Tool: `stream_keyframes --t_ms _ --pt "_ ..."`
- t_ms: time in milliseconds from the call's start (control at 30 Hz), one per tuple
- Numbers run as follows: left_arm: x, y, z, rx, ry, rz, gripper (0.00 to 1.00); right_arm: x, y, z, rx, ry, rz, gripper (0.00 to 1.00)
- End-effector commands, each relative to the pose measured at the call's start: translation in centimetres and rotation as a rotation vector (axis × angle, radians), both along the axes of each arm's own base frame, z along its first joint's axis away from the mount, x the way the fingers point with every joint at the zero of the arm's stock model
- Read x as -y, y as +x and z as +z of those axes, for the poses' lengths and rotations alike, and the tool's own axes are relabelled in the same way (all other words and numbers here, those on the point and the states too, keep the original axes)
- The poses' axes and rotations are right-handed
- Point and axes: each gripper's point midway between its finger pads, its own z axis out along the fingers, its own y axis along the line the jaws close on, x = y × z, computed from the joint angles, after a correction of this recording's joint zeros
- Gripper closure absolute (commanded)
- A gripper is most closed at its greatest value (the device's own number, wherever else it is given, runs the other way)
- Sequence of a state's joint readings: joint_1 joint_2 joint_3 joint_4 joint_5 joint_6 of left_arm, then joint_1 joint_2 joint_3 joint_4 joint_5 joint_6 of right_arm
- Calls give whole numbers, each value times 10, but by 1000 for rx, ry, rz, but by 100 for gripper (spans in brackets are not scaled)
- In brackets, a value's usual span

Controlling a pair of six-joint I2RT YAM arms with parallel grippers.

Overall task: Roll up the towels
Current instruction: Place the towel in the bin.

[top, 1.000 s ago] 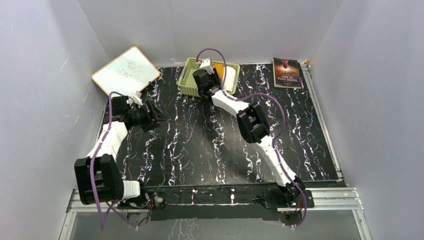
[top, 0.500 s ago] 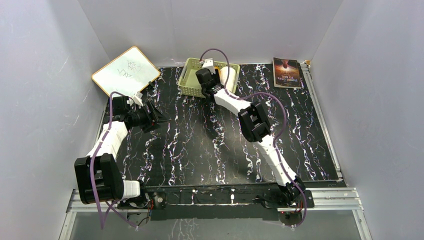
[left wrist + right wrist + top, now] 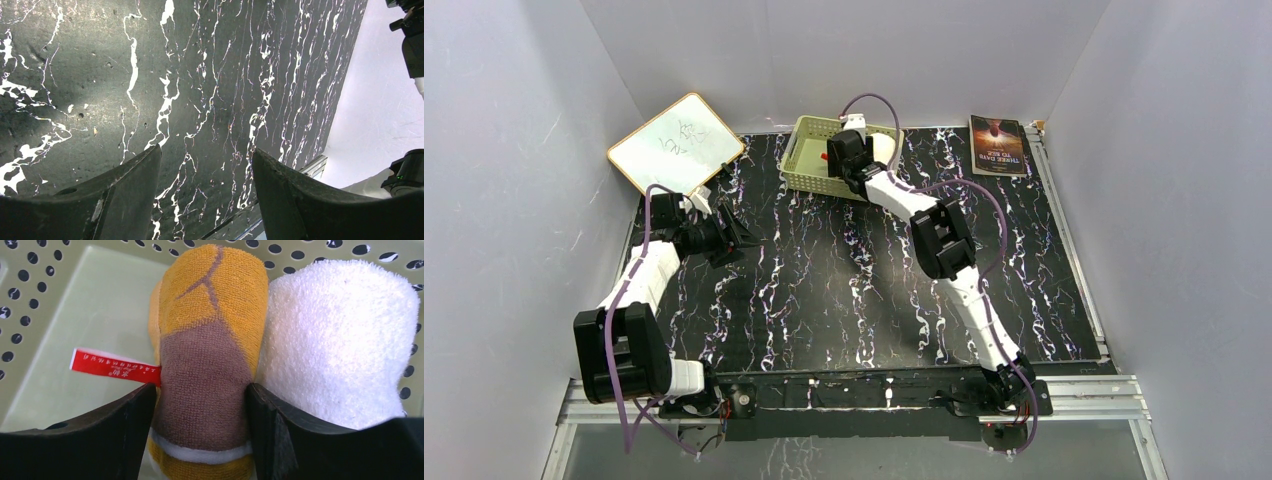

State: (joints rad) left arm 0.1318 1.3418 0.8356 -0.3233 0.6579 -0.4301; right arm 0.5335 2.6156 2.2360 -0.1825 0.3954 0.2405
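The right gripper [image 3: 200,390] is spread astride the rolled brown-and-orange towel [image 3: 205,340] — whether it is gripped cannot be told. The white towel [image 3: 340,340] is rolled at its 3 o'clock, both in the basket [image 3: 100,305] at 12. The left gripper [image 3: 205,155] is held open, empty. Placement is judged done — a straight withdrawal is called for.

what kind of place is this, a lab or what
Most likely a robot test cell in a lab: plain white walls box in a black marbled tabletop, two arms are bolted to a metal rail at its near edge, and a whiteboard, book and basket sit as props.
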Motion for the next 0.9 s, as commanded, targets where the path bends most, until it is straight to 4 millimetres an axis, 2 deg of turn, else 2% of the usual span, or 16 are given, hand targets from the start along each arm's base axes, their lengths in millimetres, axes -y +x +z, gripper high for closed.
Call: stream_keyframes --t_ms 0,200,300,400,467,533,567,633,700,733,767,833,867 --pt "0 -2 6 -8 -5 -11 35 -10 6 72 96 140 39 35" --pt "-4 0 7 -13 24 -9 35 -10 7 112 152 181 57 31" --pt "-5 2 9 -11 30 -9 35 -8 8 131 181 182 58 23" --pt "-6 3 12 -9 34 -8 35 -4 10 143 199 164 50 21" --pt "-7 5 15 -5 40 -3 35 1 11 154 213 153 41 15" --pt "-8 10 22 15 50 4 35 8 10 170 236 150 28 6" --pt "-10 13 28 37 58 8 35 12 9 179 246 154 24 2" --pt "-14 24 44 113 88 14 34 16 1 196 247 175 64 2" --pt "-18 33 71 226 126 21 31 13 -16 212 223 226 188 2" --pt "-21 37 82 274 146 25 25 11 -28 217 199 257 247 2" --pt "-23 40 93 321 165 26 20 10 -41 221 171 285 297 2" --pt "-26 46 116 414 196 37 16 15 -65 221 111 312 319 2" --pt "-27 48 127 461 207 47 9 20 -76 218 79 330 299 2"
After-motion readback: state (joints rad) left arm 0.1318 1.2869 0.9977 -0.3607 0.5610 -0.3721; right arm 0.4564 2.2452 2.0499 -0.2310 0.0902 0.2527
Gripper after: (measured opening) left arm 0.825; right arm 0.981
